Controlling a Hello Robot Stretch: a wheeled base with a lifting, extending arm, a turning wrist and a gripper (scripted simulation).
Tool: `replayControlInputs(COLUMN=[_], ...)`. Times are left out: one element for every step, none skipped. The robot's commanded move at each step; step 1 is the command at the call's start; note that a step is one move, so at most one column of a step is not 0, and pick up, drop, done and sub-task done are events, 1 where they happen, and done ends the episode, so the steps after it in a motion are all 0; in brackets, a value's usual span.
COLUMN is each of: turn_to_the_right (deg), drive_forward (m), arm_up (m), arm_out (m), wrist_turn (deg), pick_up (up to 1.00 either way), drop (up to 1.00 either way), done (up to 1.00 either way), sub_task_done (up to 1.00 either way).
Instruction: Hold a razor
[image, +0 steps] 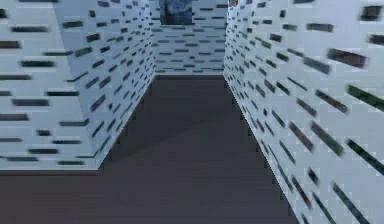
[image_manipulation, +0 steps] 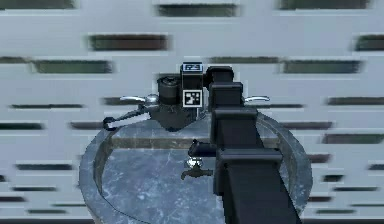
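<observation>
The gripper, grip state impossible to tell, reaches past a small dark blob, perhaps the razor, lying in the basin beside the arm

Our front camera looks ahead and a little down along a dark floor between spotted white walls. Our side camera looks out sideways, close above a round grey basin. We see those walls in both.

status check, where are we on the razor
Tool at round sink, load cannot be told. Small dark thing in it beside arm, razor unconfirmed. Wall just beyond.
</observation>
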Motion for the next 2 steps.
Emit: replayControlInputs(turn_to_the_right=[0.0,0.0], drive_forward=[0.0,0.0], arm_up=[0.0,0.0], arm_out=[0.0,0.0], wrist_turn=[45.0,9.0], pick_up=[0.0,0.0], drop=[0.0,0.0], done=[0.0,0.0], sub_task_done=[0.0,0.0])
